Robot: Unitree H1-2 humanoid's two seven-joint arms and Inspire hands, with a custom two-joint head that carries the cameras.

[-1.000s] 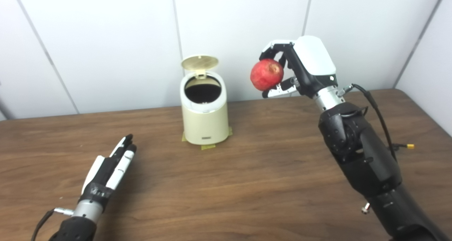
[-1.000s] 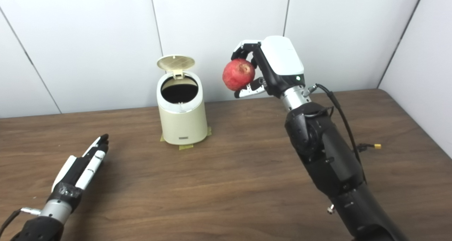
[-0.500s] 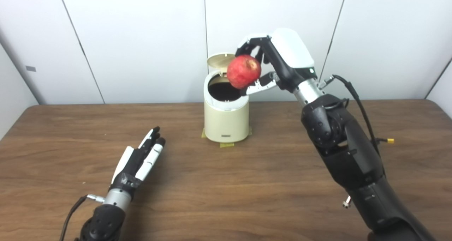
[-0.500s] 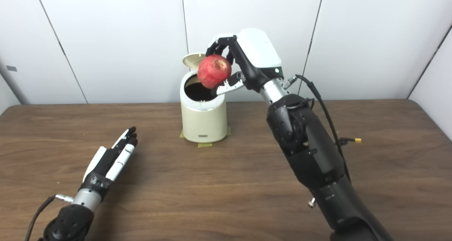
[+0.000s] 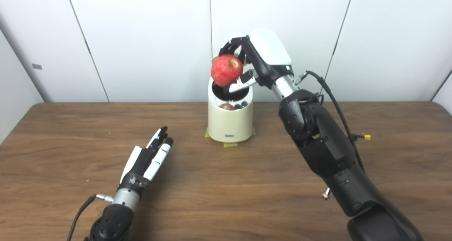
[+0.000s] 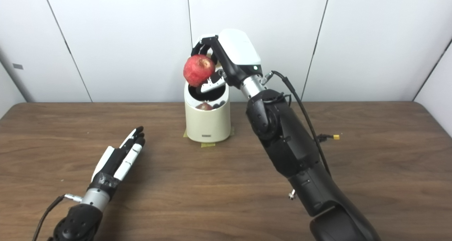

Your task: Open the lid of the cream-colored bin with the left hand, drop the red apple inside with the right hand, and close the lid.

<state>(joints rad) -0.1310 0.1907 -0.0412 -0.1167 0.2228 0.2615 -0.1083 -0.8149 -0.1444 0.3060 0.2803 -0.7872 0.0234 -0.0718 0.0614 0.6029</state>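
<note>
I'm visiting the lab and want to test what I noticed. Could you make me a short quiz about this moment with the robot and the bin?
1. True or false: the right hand holds the red apple.
2. Where is the apple? A) on the table B) above the open cream-colored bin C) inside the bin
3. Fill in: the left hand is ____ and holds nothing.

Key: 1 true; 2 B; 3 open.
</note>
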